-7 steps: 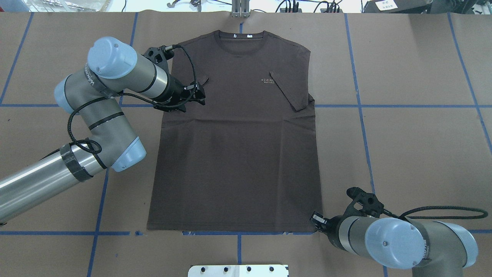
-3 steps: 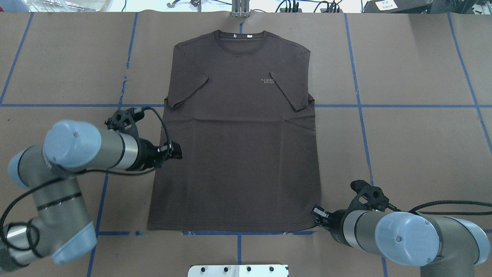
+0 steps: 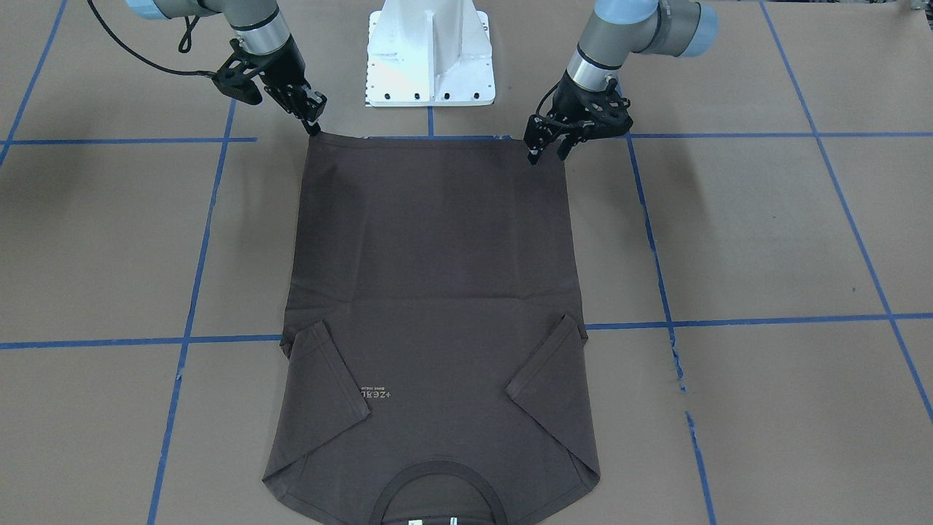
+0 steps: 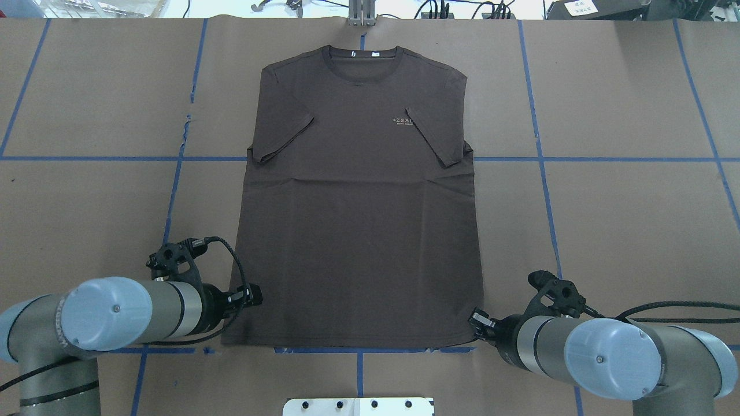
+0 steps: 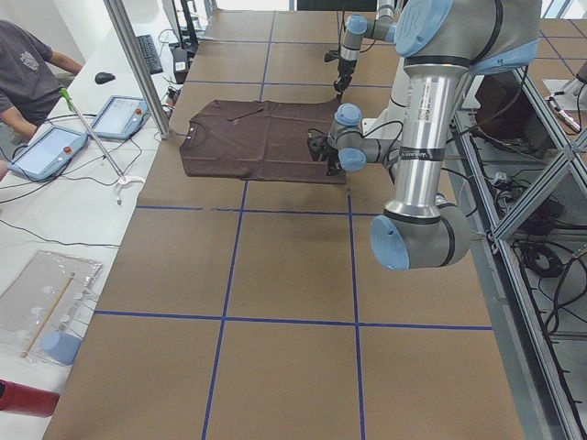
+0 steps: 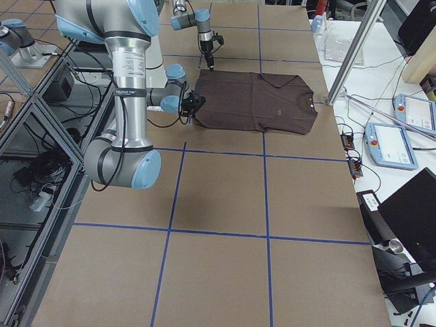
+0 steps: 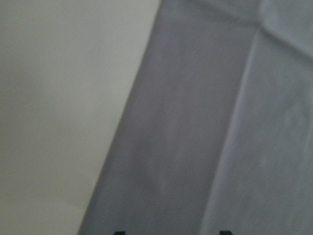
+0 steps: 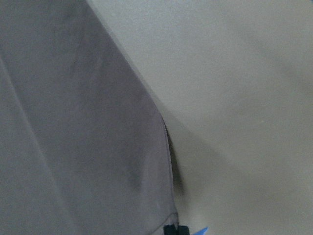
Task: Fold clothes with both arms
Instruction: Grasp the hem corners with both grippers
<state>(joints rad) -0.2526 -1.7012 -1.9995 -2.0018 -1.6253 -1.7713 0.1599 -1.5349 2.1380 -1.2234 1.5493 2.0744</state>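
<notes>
Overhead view: behind the robot, looking forward and down. The t-shirt (image 4: 358,219) lies hem nearest, collar farthest.
Front-facing view: across the worktop (image 3: 765,233), steeply down, facing the robot. Collar nearest; white pedestal (image 3: 431,58) just beyond the hem.
Both take in the whole t-shirt and the blue tape grid (image 4: 607,159) around it.
Side views: high at the worktop's two ends, far from the t-shirt, which shows small in each.
Wrist views: very close on the t-shirt's side edges near the hem, blurred.
</notes>
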